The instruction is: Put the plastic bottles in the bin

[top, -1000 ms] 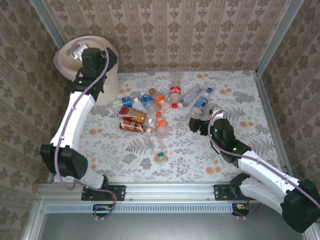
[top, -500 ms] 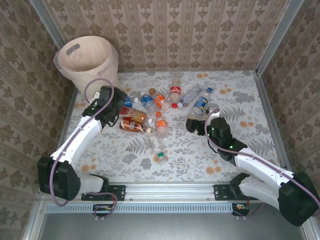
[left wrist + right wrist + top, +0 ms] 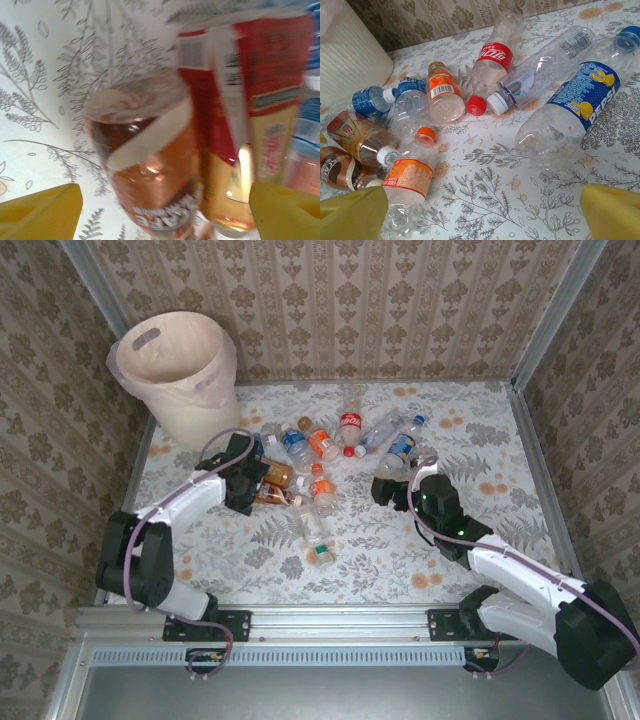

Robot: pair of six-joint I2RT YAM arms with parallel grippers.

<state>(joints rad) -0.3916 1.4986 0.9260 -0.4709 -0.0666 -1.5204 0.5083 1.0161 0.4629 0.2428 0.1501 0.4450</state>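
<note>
Pepsi bottle (image 3: 575,105) lies flat, cap pointing far-right.

Top view overhead, facing down; wrist views low, close, sharing bottle pile (image 3: 296,447)

A brown-filled bottle (image 3: 150,165) with a white swirl label lies on the leaf-printed table (image 3: 45,75), touching a red-and-yellow-labelled bottle (image 3: 250,100); the left gripper (image 3: 167,212) spreads its yellow fingertips (image 3: 40,210) either side of both.
</note>
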